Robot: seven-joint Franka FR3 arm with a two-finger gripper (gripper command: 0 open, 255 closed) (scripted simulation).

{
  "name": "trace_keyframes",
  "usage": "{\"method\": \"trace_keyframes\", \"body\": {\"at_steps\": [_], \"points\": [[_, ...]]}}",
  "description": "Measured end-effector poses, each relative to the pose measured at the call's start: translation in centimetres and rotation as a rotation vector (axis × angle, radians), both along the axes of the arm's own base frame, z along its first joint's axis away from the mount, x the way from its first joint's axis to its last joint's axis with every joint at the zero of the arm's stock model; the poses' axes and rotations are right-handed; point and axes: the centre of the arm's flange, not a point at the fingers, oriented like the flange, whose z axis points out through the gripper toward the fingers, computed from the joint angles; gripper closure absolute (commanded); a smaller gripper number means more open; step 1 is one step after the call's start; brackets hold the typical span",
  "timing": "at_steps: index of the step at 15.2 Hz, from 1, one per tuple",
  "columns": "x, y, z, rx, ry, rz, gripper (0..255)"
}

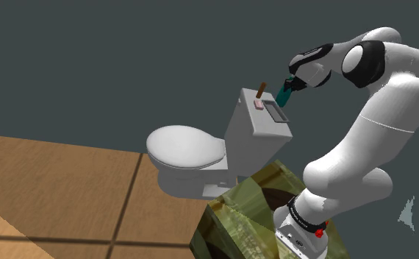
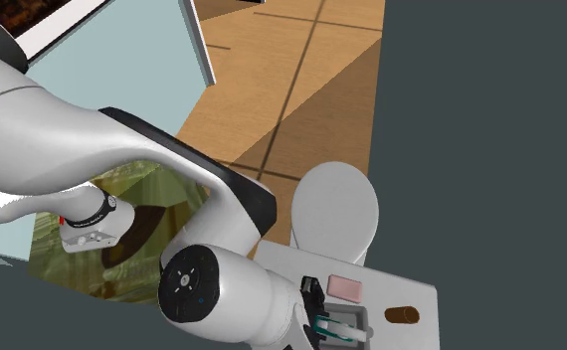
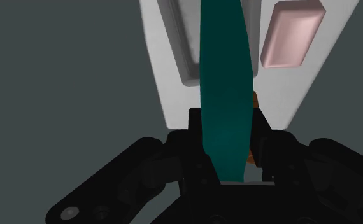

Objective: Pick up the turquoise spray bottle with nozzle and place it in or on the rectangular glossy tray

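Note:
My black gripper (image 1: pixel 292 82) is shut on the turquoise spray bottle (image 1: pixel 284 93), which hangs just above the toilet tank's lid (image 1: pixel 253 121). Under the bottle's lower end lies the grey rectangular tray (image 1: pixel 277 112) on that lid. From above, the bottle (image 2: pixel 327 327) sits over the tray (image 2: pixel 351 320), with the gripper (image 2: pixel 314 301) beside the arm's round wrist. Along the hand, the bottle (image 3: pixel 223 89) is clasped between both fingers (image 3: pixel 195 130) of the gripper (image 3: pixel 228 143) and hides part of the tray (image 3: pixel 179 44).
A pink block (image 1: pixel 259 104) (image 2: pixel 346 287) (image 3: pixel 293 32) and a brown cylinder (image 1: pixel 260 90) (image 2: pixel 401 316) also rest on the tank lid beside the tray. The closed toilet seat (image 1: pixel 184 146) lies in front. The stand (image 1: pixel 237 221) is on a wooden floor (image 1: pixel 46 184).

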Motion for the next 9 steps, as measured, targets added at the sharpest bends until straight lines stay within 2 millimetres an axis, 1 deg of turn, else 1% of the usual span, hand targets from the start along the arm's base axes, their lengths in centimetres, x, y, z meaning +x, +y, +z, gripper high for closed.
{"method": "trace_keyframes", "body": {"at_steps": [9], "points": [[0.0, -0.3, -4.7, 0.000, 0.000, 0.001, 255]]}}
